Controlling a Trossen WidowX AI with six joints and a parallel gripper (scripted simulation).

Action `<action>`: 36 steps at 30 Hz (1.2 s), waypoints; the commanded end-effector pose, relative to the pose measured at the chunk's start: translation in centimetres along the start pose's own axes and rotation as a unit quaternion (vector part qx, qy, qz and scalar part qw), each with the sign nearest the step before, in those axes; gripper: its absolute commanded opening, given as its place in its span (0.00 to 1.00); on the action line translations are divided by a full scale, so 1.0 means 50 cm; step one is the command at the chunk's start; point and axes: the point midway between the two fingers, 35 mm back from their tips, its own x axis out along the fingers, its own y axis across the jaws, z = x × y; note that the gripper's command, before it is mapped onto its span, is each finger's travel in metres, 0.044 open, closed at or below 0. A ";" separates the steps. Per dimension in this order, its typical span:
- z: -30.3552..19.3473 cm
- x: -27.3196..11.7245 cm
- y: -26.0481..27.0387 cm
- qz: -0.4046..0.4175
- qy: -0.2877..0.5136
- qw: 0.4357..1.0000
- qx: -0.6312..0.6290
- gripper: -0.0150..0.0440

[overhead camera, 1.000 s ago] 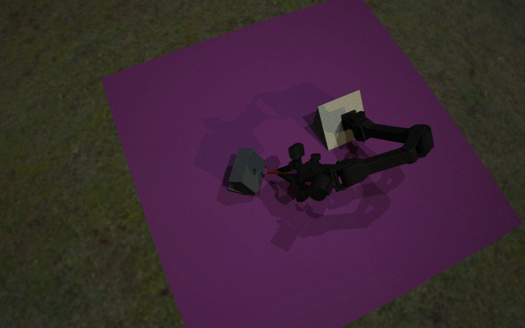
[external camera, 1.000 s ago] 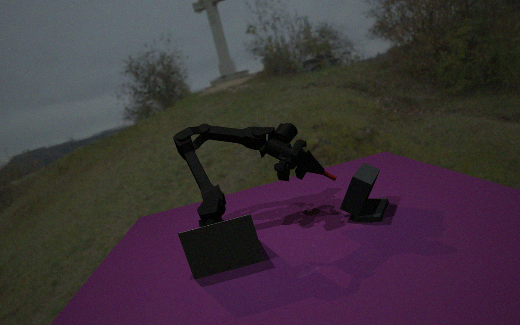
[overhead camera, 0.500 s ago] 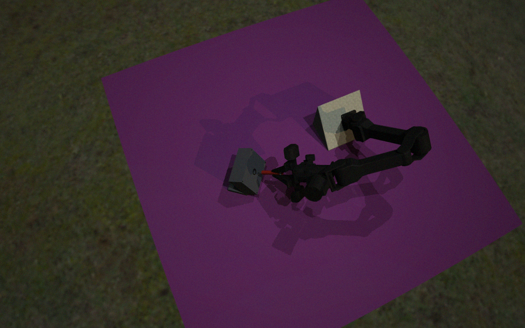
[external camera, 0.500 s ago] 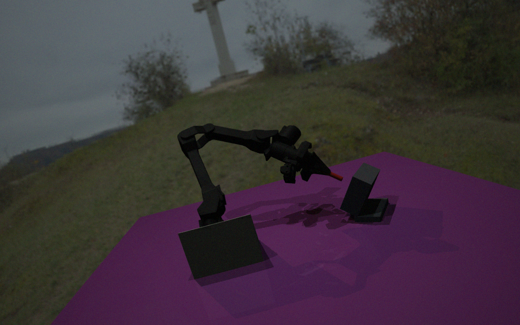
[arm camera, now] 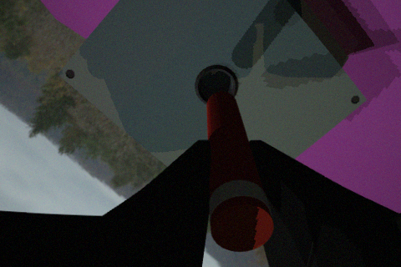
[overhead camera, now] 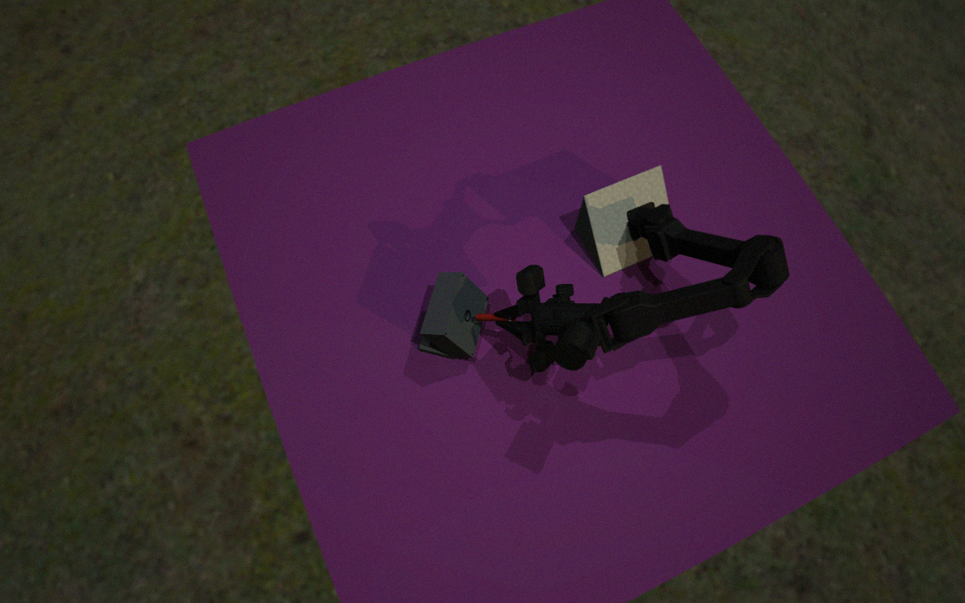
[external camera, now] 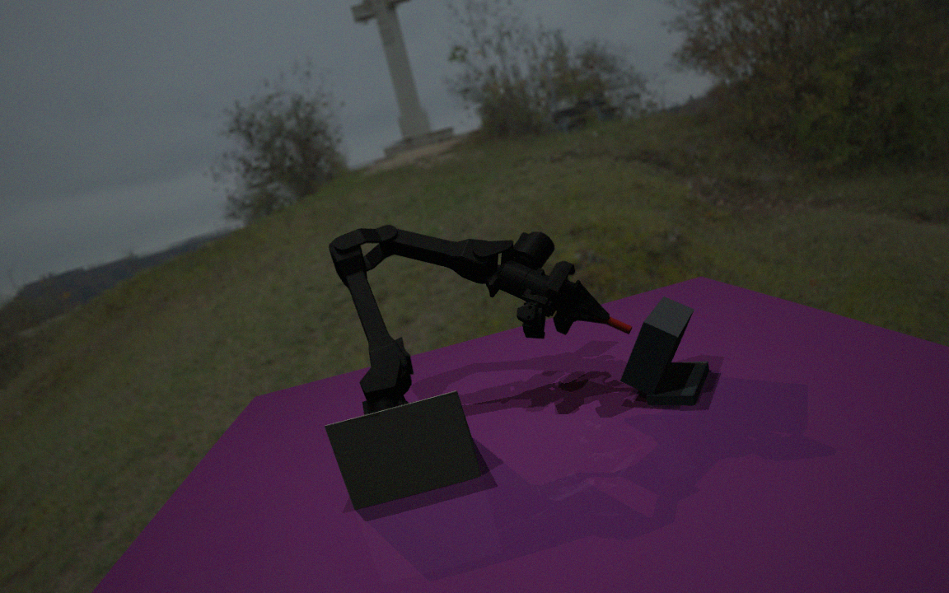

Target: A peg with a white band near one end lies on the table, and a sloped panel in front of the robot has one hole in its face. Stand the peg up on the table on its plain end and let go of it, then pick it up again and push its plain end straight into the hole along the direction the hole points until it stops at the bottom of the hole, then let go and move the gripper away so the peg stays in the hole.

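Note:
The red peg [overhead camera: 487,316] [external camera: 619,324] [arm camera: 227,142] is between the fingers of my gripper [overhead camera: 504,318] [external camera: 605,318] [arm camera: 229,153], which is shut on it. The peg's pale-banded end is nearest the wrist camera; its plain end points away, toward the panel. The grey sloped panel [overhead camera: 450,308] [external camera: 656,343] [arm camera: 167,71] stands in front of the gripper. Its round hole [overhead camera: 467,316] [arm camera: 216,83] lies just beyond the plain end in the wrist view, partly covered by the peg there. In the exterior view a small gap shows between the peg and the panel.
A pale wedge-shaped block [overhead camera: 610,224] [external camera: 404,450] stands on the purple table [overhead camera: 410,509] [external camera: 832,515] beside the arm's base. The panel's dark foot [external camera: 692,380] rests on the table behind its face. Shadows of the arm cross the table and the panel face.

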 end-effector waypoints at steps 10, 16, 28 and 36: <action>0.002 0.028 0.002 0.002 -0.001 1.000 0.001 0.25; 0.001 0.024 0.001 0.002 0.001 1.000 0.002 0.25; 0.003 0.025 0.002 0.002 0.001 1.000 0.002 0.25; 0.006 0.030 0.003 0.002 0.001 1.000 0.002 0.25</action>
